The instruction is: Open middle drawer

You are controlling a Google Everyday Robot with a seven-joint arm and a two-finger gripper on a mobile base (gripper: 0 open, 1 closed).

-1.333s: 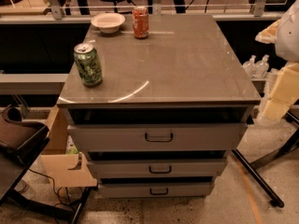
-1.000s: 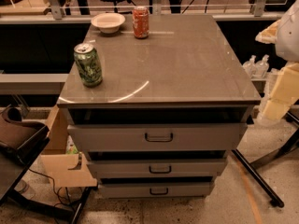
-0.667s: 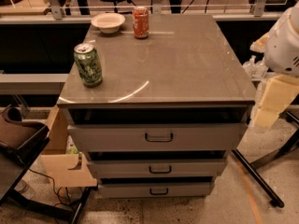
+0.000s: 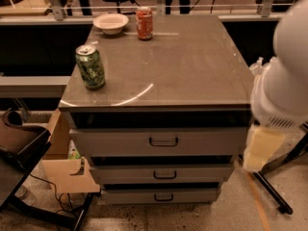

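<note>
The grey cabinet (image 4: 159,61) has three drawers, all shut. The middle drawer (image 4: 202,173) is shallow and wide, with a small dark loop handle (image 4: 165,175) at its centre. Above it is the taller top drawer (image 4: 211,141), and below it the shallow bottom drawer (image 4: 192,196). My white arm (image 4: 284,76) hangs at the right edge of the view. My gripper (image 4: 259,150), a cream-coloured part at the arm's lower end, is beside the cabinet's right side at drawer height. It is to the right of the handles and apart from them.
On the cabinet top stand a green can (image 4: 90,66) at the front left, an orange can (image 4: 144,22) and a white bowl (image 4: 110,22) at the back. A cardboard box (image 4: 65,170) and a dark chair (image 4: 19,143) are at the left. A black stand leg (image 4: 272,194) lies at the right.
My arm has swung in from the right edge towards the cabinet and fills more of the view. The drawers and cans have not moved.
</note>
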